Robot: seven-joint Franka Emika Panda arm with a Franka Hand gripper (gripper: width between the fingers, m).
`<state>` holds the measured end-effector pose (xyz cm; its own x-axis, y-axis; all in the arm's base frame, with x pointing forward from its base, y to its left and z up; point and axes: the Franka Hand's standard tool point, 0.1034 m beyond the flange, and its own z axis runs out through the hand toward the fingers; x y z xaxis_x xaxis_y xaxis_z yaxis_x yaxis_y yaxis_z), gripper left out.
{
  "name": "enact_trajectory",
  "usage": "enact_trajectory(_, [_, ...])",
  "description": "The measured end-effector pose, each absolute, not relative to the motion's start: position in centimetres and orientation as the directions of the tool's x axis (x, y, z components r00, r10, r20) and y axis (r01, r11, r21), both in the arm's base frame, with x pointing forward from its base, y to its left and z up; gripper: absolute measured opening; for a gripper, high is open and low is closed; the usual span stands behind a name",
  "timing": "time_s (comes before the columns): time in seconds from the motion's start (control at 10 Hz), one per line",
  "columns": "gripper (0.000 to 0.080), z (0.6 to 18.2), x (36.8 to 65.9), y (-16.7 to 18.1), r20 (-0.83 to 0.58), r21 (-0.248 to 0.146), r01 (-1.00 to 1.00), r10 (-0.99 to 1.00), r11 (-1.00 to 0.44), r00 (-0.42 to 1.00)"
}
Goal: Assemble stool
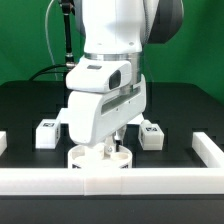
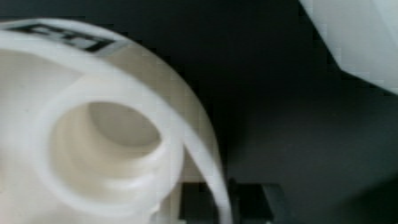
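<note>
The round white seat (image 1: 98, 157) lies at the front of the table, against the front rail. In the wrist view the seat (image 2: 71, 150) fills the left half of the picture, with a round socket (image 2: 116, 130) and a black-and-white tag (image 2: 68, 38). My gripper (image 1: 110, 147) reaches straight down onto the seat's side toward the exterior view's right. In the wrist view the gripper (image 2: 228, 201) has its dark fingers (image 2: 201, 203) close on either side of the seat's thin rim, shut on it. One leg (image 1: 47, 133) lies to the exterior view's left and another leg (image 1: 152, 136) to its right.
A long white rail (image 1: 110, 182) runs along the front edge, with a rail (image 1: 209, 150) at the exterior view's right and a rail end (image 1: 3, 141) at its left. A blurred white shape (image 2: 356, 40) shows beside the seat in the wrist view. The table top is black.
</note>
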<state>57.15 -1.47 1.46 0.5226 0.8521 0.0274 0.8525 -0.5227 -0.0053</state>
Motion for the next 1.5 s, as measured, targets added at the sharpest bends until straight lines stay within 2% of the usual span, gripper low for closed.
enact_trajectory(0.4, [0.003,1.5,57.2,-1.4,0.027,-0.005,0.853,0.853,-0.522,0.522])
enact_trajectory(0.8, [0.003,1.5,57.2,3.1,0.029,-0.011,0.874,0.874,-0.485,0.485])
enact_trajectory(1.0, [0.003,1.7,57.2,4.7,0.018,-0.029,0.882,0.882,-0.469,0.47])
enact_trajectory(1.3, [0.003,1.5,57.0,6.9,0.019,-0.038,0.864,0.864,-0.502,0.502])
enact_trajectory(1.5, [0.003,1.5,57.5,8.4,0.029,-0.031,0.858,0.857,-0.514,0.514])
